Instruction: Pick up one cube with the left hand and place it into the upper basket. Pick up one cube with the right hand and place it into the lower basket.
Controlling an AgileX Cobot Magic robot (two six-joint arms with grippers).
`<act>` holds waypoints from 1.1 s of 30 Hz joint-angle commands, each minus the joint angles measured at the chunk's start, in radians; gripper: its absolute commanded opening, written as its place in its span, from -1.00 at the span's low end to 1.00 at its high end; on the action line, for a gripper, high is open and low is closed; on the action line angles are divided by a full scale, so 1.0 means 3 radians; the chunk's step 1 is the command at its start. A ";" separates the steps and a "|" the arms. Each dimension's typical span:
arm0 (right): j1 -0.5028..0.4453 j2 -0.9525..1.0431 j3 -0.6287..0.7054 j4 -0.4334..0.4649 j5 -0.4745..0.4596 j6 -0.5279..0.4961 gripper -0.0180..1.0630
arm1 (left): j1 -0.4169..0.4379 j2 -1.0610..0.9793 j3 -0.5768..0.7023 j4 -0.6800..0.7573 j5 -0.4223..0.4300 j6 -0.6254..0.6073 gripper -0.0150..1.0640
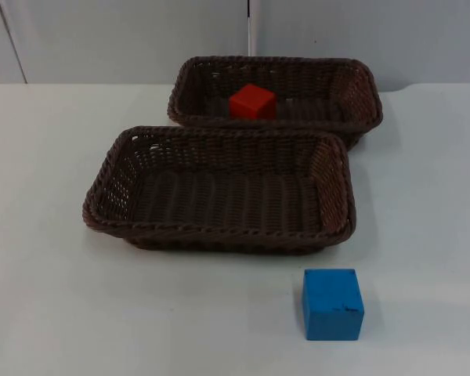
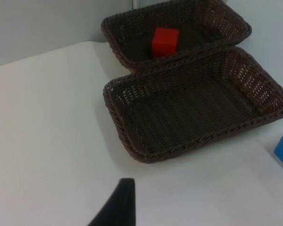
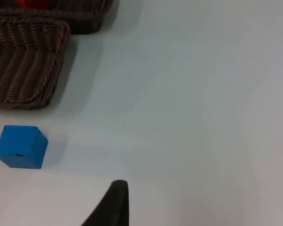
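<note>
Red cube (image 1: 252,102) in upper basket (image 1: 360,82) (upright)

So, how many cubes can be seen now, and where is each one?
2. The red cube lies inside the upper basket. The blue cube rests on the white table, in front of the lower basket and apart from it. Nothing seems hidden.

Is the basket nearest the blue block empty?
Empty. The near basket shows only its bare woven floor; the blue block sits outside on the table.
</note>
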 commanded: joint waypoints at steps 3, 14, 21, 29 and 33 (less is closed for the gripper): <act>-0.0018 0.0585 -0.0221 0.0233 -0.0017 -0.0032 0.98 | 0.0002 -0.0023 0.0011 0.0014 -0.0018 -0.0019 0.97; -0.0018 0.1890 -0.0369 0.0804 -0.0118 -0.0171 0.98 | 0.0002 -0.0023 0.0011 0.0002 -0.0018 -0.0019 0.97; -0.0018 0.2648 -0.0369 0.1266 -0.0124 -0.0414 0.98 | 0.0002 -0.0023 0.0011 0.0002 -0.0018 -0.0019 0.97; 0.0261 0.3072 -0.0369 0.1371 -0.0319 -0.0477 0.98 | 0.0002 -0.0023 0.0011 0.0002 -0.0018 -0.0019 0.97; 0.0762 0.3264 -0.0369 0.1343 -0.0680 -0.0321 0.98 | 0.0002 -0.0023 0.0011 0.0002 -0.0018 -0.0019 0.97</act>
